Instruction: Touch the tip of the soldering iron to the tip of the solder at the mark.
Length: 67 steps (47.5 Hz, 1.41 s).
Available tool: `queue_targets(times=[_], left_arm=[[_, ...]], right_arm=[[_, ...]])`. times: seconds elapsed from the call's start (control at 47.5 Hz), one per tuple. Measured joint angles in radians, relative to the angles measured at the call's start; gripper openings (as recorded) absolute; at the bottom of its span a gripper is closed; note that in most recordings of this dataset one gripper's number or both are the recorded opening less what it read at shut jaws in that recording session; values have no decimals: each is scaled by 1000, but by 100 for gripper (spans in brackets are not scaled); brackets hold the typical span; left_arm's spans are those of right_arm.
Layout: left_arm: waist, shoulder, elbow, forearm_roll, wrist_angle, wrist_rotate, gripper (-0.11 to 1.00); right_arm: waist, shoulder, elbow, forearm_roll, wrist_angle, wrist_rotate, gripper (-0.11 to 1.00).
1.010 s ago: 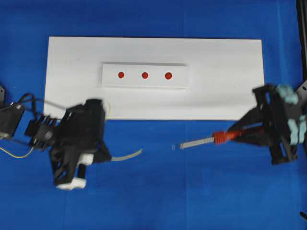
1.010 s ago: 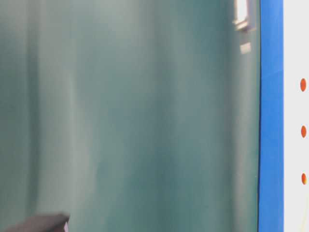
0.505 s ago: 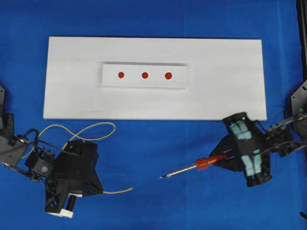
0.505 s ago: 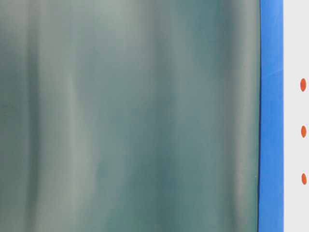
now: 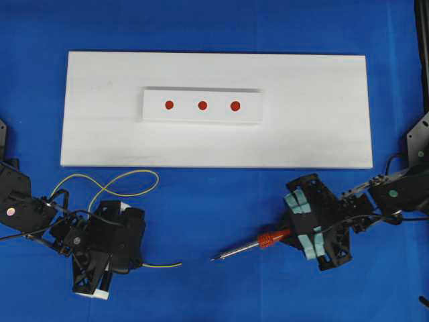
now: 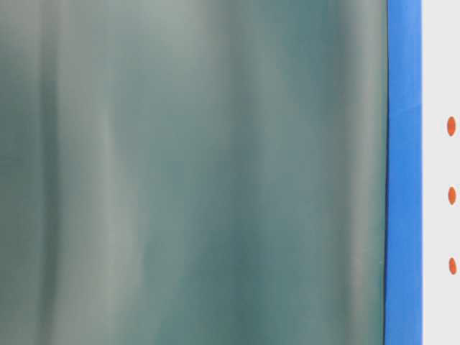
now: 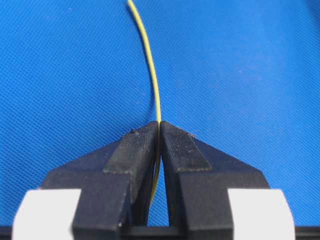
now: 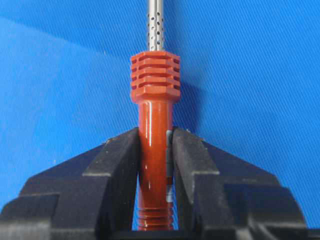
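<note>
At the lower left of the overhead frame, the left black angular plastic gripper (image 5: 137,258) has a white block on either side of its fingers and trails thin black cables. At the lower right, the right black gripper (image 5: 289,236) carries pale teal padded strips, with black cables looping behind. In the wrist views, the matte black wedge-shaped fingers (image 7: 135,150) show fine ribbed faces.

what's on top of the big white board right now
Only a small white block bearing three red dots sits on the white board. What lies beneath the block is covered. Both tools are off the board.
</note>
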Motion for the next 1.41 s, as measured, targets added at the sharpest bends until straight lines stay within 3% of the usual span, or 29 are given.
queue_targets(times=[0.126,0.231,0.316,0.4,0.463,0.526,0.568,0.694,0.947,1.115,1.409], left_arm=[[5,0,5,0,2,2,3],[8,0,9,0,17,-5,5],[14,0,9,0,25,-11,22],[15,-9,5,-2,31,-6,48],[17,-23,2,0,41,3,66],[18,-52,0,-2,66,17,83],[20,-75,0,-2,89,26,88],[54,-179,-3,-2,178,66,78],[190,-407,11,-3,295,227,78],[314,-543,54,-3,302,344,78],[442,-818,169,-3,272,434,78]], right_arm=[[2,8,-9,3,-5,0,12],[2,8,-11,5,-5,2,35],[2,8,-11,11,-2,8,60],[2,3,-12,15,14,14,84],[2,-9,-14,15,35,14,93],[2,-40,-17,15,63,12,91],[3,-66,-18,15,86,8,89],[2,-184,-34,-5,190,-6,87],[-71,-482,-48,-100,399,-14,87],[-175,-683,-38,-133,474,-14,86],[-242,-980,9,-147,592,-15,86]])
